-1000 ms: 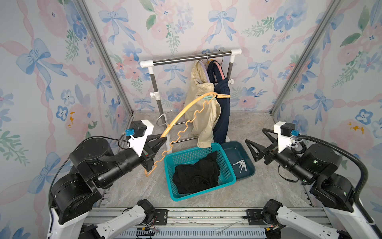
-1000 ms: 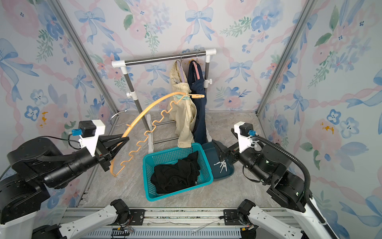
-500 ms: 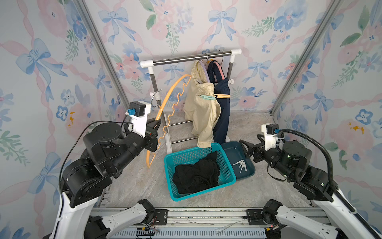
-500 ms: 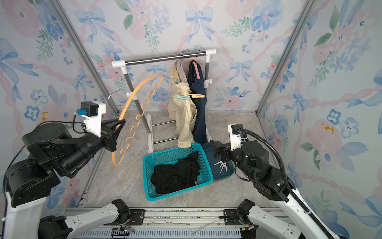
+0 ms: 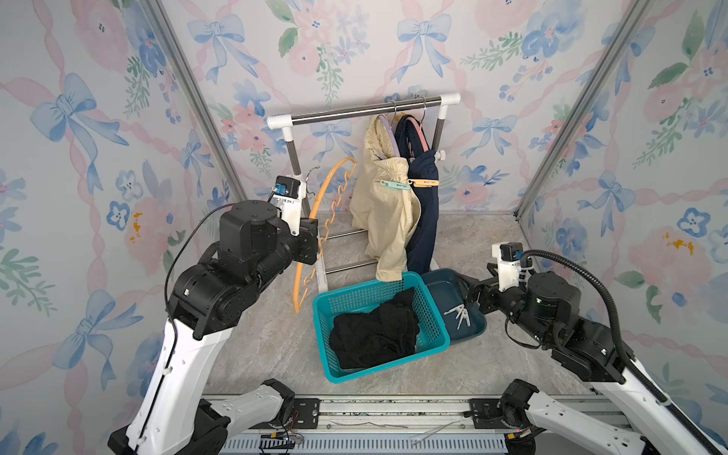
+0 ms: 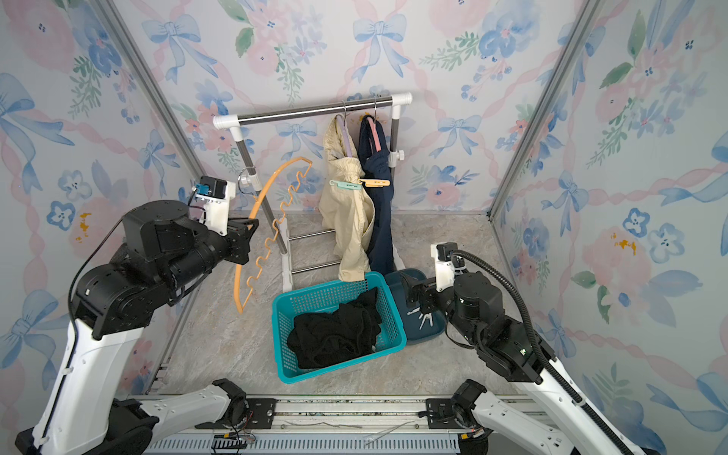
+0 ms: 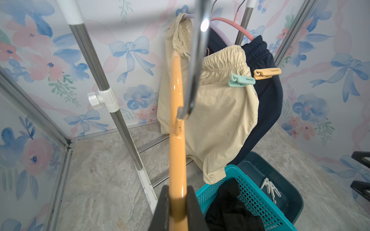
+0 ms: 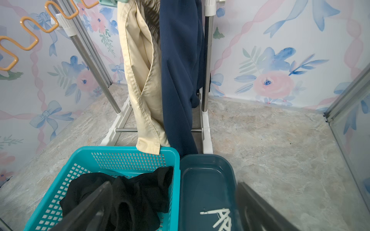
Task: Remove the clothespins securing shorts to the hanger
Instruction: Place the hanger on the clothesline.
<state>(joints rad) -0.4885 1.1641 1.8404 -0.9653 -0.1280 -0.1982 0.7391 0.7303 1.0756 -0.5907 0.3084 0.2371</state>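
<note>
My left gripper (image 7: 178,192) is shut on a bare orange hanger (image 7: 175,96), held upright beside the rack's left post. Cream shorts (image 5: 388,212) and navy shorts (image 5: 425,212) hang on hangers from the rail (image 5: 362,110). A mint green clothespin (image 7: 241,81) grips the cream waistband and a light orange clothespin (image 7: 267,73) the navy one. Black shorts (image 5: 374,335) lie in the teal basket (image 8: 128,149). My right gripper (image 8: 174,184) stands open and empty, well above the floor near a dark tray (image 8: 206,180) that holds white clothespins (image 8: 222,218).
The rack's white feet and low crossbars (image 8: 206,128) stand just behind the basket and tray. Floral walls with metal corner posts (image 5: 551,145) close in the marble floor (image 5: 275,335) on three sides.
My left arm has swung the orange hanger away from the hanging shorts, leftward and upright beside the rack post. My right arm has moved in toward the tray, jaws still open.
</note>
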